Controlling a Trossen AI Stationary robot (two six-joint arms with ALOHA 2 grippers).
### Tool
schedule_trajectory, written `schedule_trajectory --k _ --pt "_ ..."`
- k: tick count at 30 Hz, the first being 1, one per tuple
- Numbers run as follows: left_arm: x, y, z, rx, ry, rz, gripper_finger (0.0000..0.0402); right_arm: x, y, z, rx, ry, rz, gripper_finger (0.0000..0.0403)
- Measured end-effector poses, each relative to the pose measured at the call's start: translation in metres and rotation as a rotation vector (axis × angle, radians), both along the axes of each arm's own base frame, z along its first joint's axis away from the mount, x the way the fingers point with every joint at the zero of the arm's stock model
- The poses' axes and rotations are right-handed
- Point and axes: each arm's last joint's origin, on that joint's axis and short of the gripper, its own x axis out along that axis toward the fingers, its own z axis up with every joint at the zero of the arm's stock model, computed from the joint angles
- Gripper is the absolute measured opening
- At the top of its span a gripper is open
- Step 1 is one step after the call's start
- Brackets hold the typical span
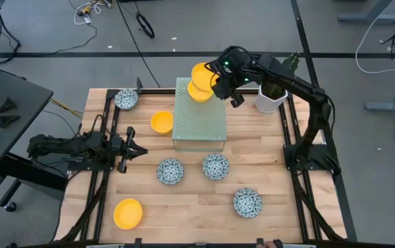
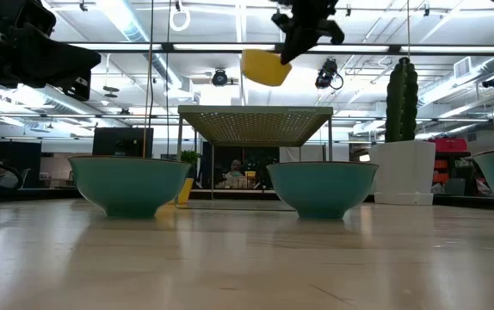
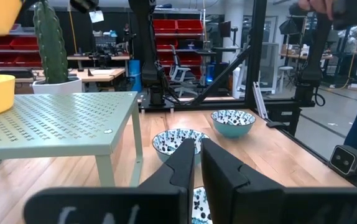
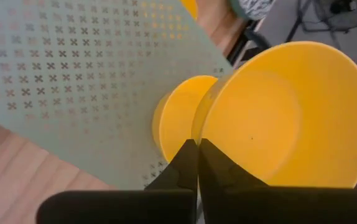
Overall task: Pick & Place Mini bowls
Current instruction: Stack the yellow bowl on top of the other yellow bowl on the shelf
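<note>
**Yellow bowl held just above its twin on the rack**

Right gripper (image 1: 219, 81) has its fingers pinched tight on the rim of a yellow bowl (image 1: 202, 73), carried in the air over the far edge of the green perforated rack (image 1: 199, 120). Directly beneath and slightly toward the rack's middle sits a second yellow bowl (image 1: 199, 92); the coming move looks like a short lowering onto or beside it. The right arm is plainly the nearer one.

Left gripper (image 1: 134, 149) waits well above the table top at the table's left side, fingers nearly together and holding nothing.

From overhead the two bowls overlap, hiding the gap. The low view shows the held bowl (image 2: 265, 67) clear above the rack top (image 2: 256, 125), tilted. The right wrist view shows its hollow facing the camera.
</note>
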Motion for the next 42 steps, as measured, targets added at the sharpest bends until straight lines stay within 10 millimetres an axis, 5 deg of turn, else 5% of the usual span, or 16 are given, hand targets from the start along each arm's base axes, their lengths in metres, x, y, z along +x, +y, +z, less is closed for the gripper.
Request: schedule_trajectory --k 24,42 --pt "0.0 0.0 0.0 0.0 0.0 0.0 0.0034 0.023 -0.032 -0.044 0.131 0.067 -0.027 0.0" --pt "0.0 0.0 0.0 0.0 0.0 0.0 0.0034 0.026 -0.033 -0.048 0.137 0.073 -0.049 0.0"
